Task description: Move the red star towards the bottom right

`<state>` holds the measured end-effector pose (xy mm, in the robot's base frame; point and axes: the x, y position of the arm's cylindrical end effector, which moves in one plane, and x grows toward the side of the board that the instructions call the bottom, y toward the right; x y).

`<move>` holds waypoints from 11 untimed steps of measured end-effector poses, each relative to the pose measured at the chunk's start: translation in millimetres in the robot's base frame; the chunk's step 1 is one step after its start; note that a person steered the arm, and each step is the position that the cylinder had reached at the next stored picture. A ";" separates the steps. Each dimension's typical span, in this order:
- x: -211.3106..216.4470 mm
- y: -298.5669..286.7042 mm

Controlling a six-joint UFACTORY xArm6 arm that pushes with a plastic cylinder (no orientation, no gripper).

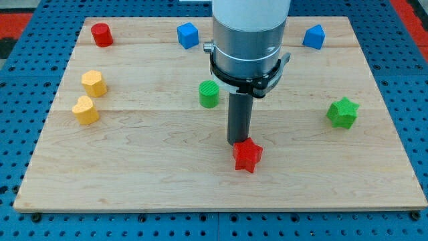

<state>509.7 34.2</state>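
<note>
The red star lies on the wooden board, a little right of centre and toward the view's bottom. My tip stands just above and slightly left of the star, touching or almost touching its upper-left edge. The arm's grey body hangs over the top centre of the board and hides part of it.
A green cylinder sits left of the rod. A green star is at the right. Two blue blocks and a red cylinder lie along the top. Two yellow blocks are at the left.
</note>
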 end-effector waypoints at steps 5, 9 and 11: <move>23.2 10.8; 100.3 13.9; 97.6 105.0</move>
